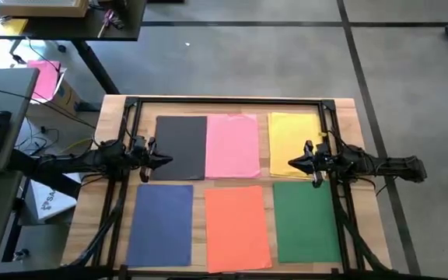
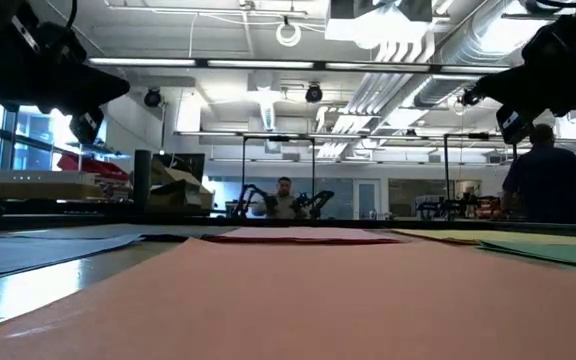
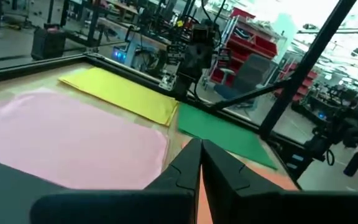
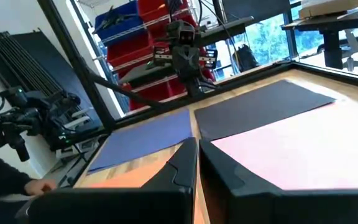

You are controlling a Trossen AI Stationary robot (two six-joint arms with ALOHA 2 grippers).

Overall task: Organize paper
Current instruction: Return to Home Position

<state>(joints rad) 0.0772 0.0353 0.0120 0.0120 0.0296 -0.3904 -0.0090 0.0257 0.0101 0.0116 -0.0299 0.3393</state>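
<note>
Since the paper (image 1: 232, 146) already lies sorted by colour in two flat rows of three on the worktop (image 1: 346, 117), the left arm (image 1: 92, 159) and right arm (image 1: 372, 165) hang raised at opposite sides, jaws closed on nothing, presumably held clear so no sheet gets disturbed.

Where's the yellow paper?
In the high view the yellow paper lies in the top row on the right, beside the pink paper, with the green paper in the row below.
</note>
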